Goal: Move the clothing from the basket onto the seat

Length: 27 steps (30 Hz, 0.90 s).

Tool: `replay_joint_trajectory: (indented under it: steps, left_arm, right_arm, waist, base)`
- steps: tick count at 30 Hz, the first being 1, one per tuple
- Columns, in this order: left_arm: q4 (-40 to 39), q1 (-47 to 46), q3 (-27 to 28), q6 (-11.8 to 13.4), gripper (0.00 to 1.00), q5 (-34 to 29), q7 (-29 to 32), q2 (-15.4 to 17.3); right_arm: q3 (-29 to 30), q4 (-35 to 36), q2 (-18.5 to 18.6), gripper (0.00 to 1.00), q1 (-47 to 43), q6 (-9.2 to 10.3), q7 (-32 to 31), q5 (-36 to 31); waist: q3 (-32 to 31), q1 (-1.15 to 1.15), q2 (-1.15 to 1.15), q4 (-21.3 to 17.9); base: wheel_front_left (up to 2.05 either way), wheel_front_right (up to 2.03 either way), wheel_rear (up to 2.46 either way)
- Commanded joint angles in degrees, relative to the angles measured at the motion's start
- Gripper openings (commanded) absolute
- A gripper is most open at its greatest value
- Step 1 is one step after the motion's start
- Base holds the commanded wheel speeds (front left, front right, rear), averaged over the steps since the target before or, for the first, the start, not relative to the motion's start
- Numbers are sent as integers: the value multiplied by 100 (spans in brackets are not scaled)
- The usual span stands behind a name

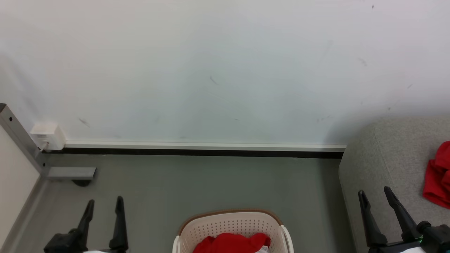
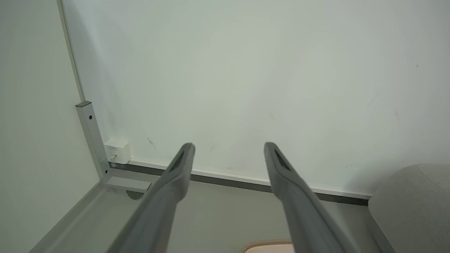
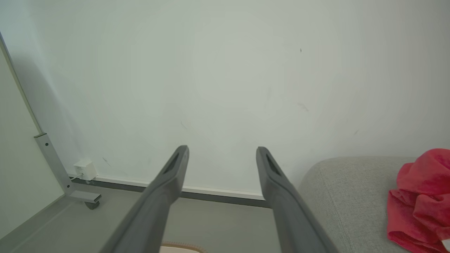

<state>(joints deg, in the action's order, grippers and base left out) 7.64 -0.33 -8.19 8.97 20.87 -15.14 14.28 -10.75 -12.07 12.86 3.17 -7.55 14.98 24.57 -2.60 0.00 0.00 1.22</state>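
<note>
Fingers of left gripper (image 1: 105, 199) spread wide, holding nothing | fingers of right gripper (image 1: 373, 190) spread wide, holding nothing

Your robot's left gripper (image 1: 105, 201) and right gripper (image 1: 374, 191) each carry two long black fingers (image 2: 174, 182) tapering to rounded tips from chunky black bases. Up close they look matte grey, with a dark slot near each tip. A small green light (image 1: 419, 239) glows at the right base
</note>
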Motion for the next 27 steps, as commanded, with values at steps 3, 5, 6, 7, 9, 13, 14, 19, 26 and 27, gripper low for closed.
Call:
replay_joint_trajectory:
  steps: [3, 5, 6, 7, 9, 13, 14, 19, 26, 27]
  left_arm:
    - [-113, 249, 219, -145, 100, -375, -1, -263]
    - [-127, 268, 295, -219, 100, -534, -1, -372]
    - [-130, 267, 335, -246, 100, -573, -1, -415]
    - [-124, 264, 367, -284, 100, -628, -1, -460]
    - [-106, 259, 430, -353, 100, -730, -1, -540]
    - [-32, 253, 564, -482, 100, -872, -1, -651]
    - [-15, 250, 590, -501, 100, -886, -1, -682]
    - [49, 213, 733, -631, 100, -987, -1, -765]
    - [85, 96, 827, -793, 100, -1128, -1, -872]
    - [101, 71, 827, -815, 100, -1098, -1, -900]
  right_arm:
    - [280, 271, -261, 100, -168, 13, 22, -422]
    - [334, 314, -315, 100, -180, 13, 22, -541]
    - [368, 334, -321, 100, -180, 13, 23, -584]
    - [397, 341, -321, 100, -180, 13, 23, -606]
    - [449, 353, -312, 100, -179, 13, 23, -639]
    - [506, 341, -321, 100, -199, 13, 23, -635]
    - [514, 332, -328, 100, -202, 13, 23, -638]
    - [521, 320, -339, 100, -179, 13, 24, -607]
    - [524, 369, -296, 100, -101, 13, 24, -567]
    - [520, 373, -289, 100, -69, 13, 24, -565]
  waist:
    - [97, 0, 0, -17]
    - [118, 0, 0, -1]
    - [122, 0, 0, 7]
    - [125, 0, 0, 12]
    - [126, 0, 0, 16]
    - [132, 0, 0, 3]
    - [135, 0, 0, -2]
    - [158, 0, 0, -42]
    - [258, 0, 0, -138]
    - [291, 0, 0, -160]
  base:
    - [0, 0, 0]
    - [0, 0, 0]
    - [0, 0, 0]
    - [0, 0, 0]
    - [0, 0, 0]
    - [0, 0, 0]
    - [0, 0, 0]
    - [0, 0, 0]
    - [0, 0, 0]
    - [0, 0, 0]
